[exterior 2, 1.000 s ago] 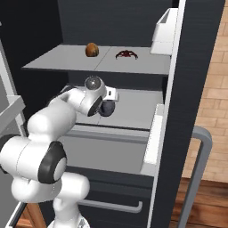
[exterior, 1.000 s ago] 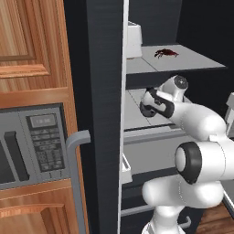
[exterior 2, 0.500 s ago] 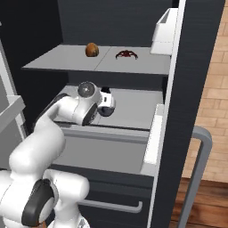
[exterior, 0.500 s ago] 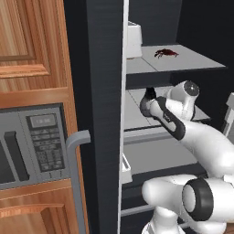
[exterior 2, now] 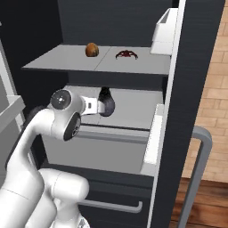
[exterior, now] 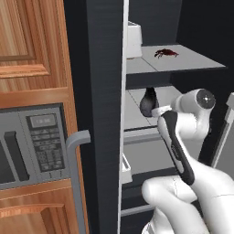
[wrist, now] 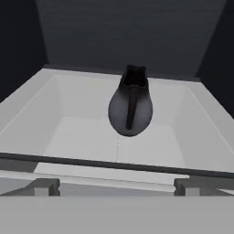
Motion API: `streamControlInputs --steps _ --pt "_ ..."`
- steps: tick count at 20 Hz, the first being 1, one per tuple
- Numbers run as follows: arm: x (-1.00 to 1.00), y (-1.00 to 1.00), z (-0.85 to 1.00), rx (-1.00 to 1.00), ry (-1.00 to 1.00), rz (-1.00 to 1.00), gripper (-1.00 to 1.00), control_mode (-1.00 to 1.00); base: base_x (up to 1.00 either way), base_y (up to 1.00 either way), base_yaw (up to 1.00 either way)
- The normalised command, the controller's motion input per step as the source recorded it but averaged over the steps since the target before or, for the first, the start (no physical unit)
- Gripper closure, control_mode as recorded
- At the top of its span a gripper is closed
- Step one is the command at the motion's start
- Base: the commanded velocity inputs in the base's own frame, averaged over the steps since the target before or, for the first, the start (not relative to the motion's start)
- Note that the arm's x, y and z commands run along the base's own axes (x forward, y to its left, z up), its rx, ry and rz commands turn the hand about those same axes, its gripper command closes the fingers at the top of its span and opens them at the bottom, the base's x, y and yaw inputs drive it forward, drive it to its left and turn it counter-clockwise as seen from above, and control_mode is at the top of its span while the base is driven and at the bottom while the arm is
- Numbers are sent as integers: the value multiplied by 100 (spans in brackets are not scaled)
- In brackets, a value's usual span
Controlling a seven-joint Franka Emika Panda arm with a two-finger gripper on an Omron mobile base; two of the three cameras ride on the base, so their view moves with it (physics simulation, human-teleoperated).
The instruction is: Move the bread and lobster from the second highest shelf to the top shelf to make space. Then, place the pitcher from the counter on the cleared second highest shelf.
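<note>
The bread [exterior 2: 91,49] and the lobster [exterior 2: 126,54] lie well apart on the top shelf [exterior 2: 58,62], so the step in hand is judged to be the last one: seating the pitcher [exterior 2: 105,103] on the second highest shelf [exterior 2: 133,107].

Procedure for a clean placement:
1. Keep the pitcher upright. In the hand view it [wrist: 130,105] appears centred over the light grey shelf floor, neck up and handle facing the camera.
2. Confirm that the base rests flat on the shelf before letting go. Contact with the shelf cannot be confirmed from these views.
3. Withdraw the hand straight back along the approach line, clear of the shelf's front lip [wrist: 114,164] and the door bins [exterior 2: 151,138].

Finger state: the fingers can be made out in the hand view. The gripper [exterior 2: 91,106] sits just beside the pitcher at wrist height, and it is parted, not clamped on the pitcher.
</note>
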Motion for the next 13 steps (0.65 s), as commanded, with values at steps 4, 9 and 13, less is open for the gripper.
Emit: streamControlInputs --steps 4,9,13 --pt "-79 1 68 -3 -12 0 -100 -100 0 0 0" --pt "-75 0 58 0 -24 0 -100 -100 0 0 0" --pt "-24 18 39 -4 -5 0 -100 -100 0 0 0"
